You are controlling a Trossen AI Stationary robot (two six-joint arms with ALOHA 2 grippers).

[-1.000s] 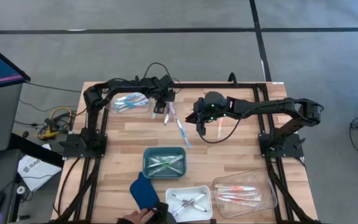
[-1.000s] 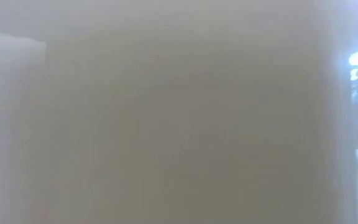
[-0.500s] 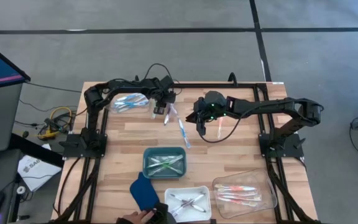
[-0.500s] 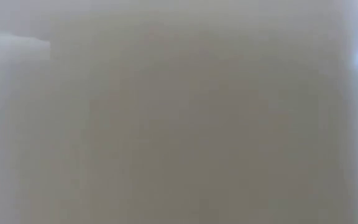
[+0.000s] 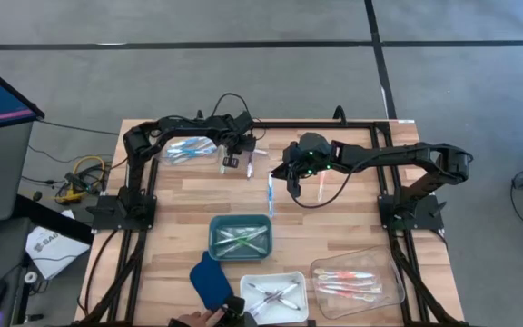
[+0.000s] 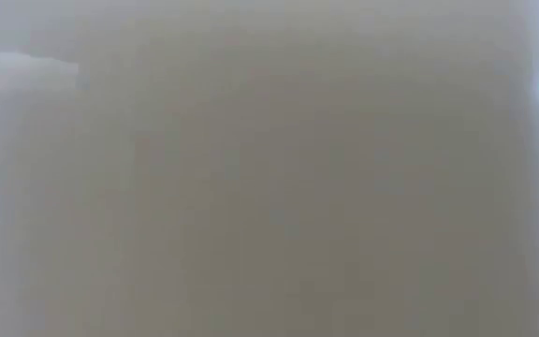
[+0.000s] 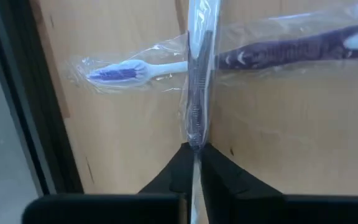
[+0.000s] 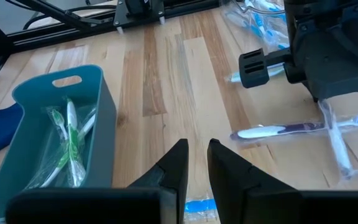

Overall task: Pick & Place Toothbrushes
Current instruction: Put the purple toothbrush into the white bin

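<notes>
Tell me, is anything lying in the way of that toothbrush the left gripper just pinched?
Yes. The left gripper, shut on a wrapped toothbrush, has a purple wrapped toothbrush lying crosswise beneath it on the table, so lifting might drag that one along.

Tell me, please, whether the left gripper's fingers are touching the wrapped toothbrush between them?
Touching: the left wrist view shows the left gripper with its fingers pinched shut on the wrapped toothbrush, no gap showing.

Low view all blur. Blue toothbrush (image 8: 199,206) mostly in plain view just left of right end effector (image 8: 195,163).
</notes>
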